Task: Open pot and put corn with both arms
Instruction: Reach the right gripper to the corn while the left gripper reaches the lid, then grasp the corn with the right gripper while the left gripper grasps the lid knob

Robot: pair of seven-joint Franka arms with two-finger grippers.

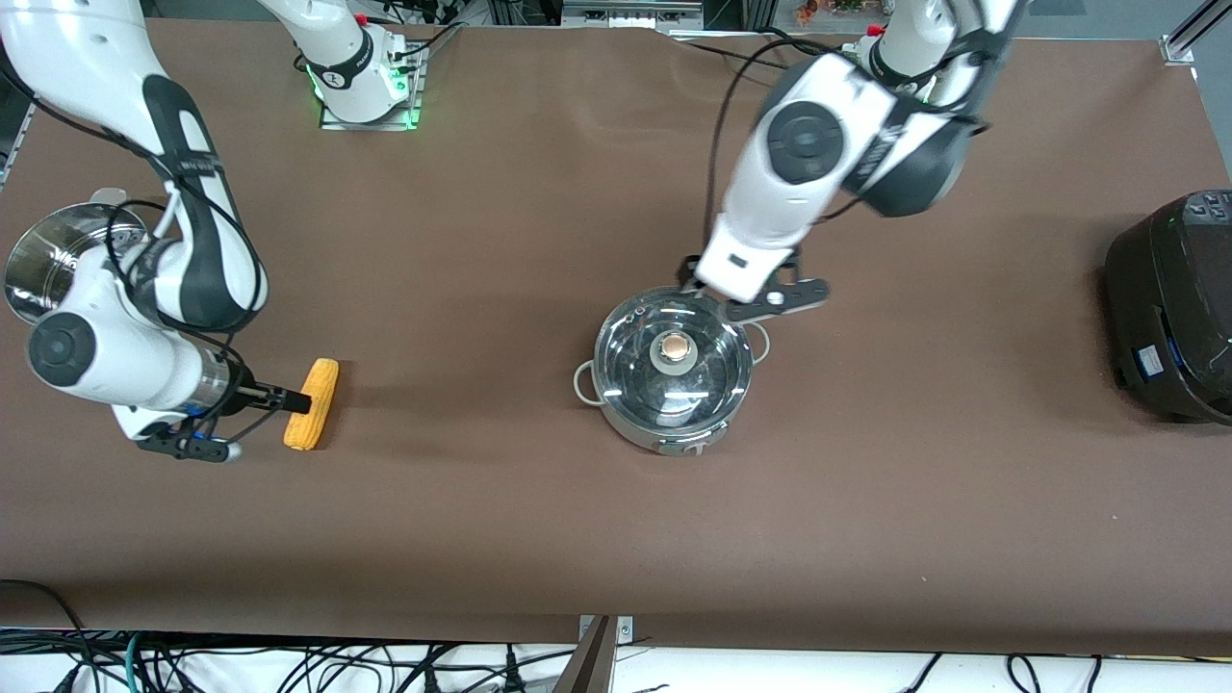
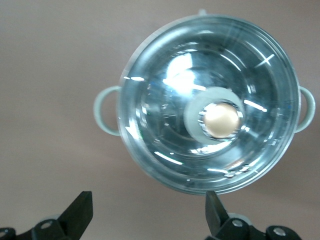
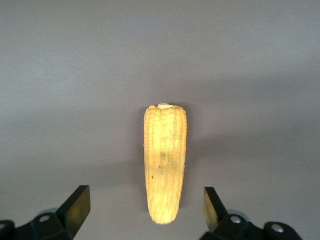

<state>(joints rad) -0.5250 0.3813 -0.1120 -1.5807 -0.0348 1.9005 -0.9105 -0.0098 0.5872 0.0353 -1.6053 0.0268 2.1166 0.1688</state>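
Jaws apart — corn [image 3: 165,167] lying below right gripper's [image 3: 145,207] fingers.

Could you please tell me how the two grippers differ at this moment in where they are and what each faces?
The left gripper hangs over the lidded pot; the right gripper is over the corn. The left gripper faces the lid's knob; the right gripper faces the cob lying flat. Both are open and hold nothing.

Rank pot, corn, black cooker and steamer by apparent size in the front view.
1. pot, fully visible.
2. black cooker, cut by the frame edge, so likely larger than it looks.
3. steamer, partly hidden by the right arm; rank against the cooker unsure.
4. corn, smallest.
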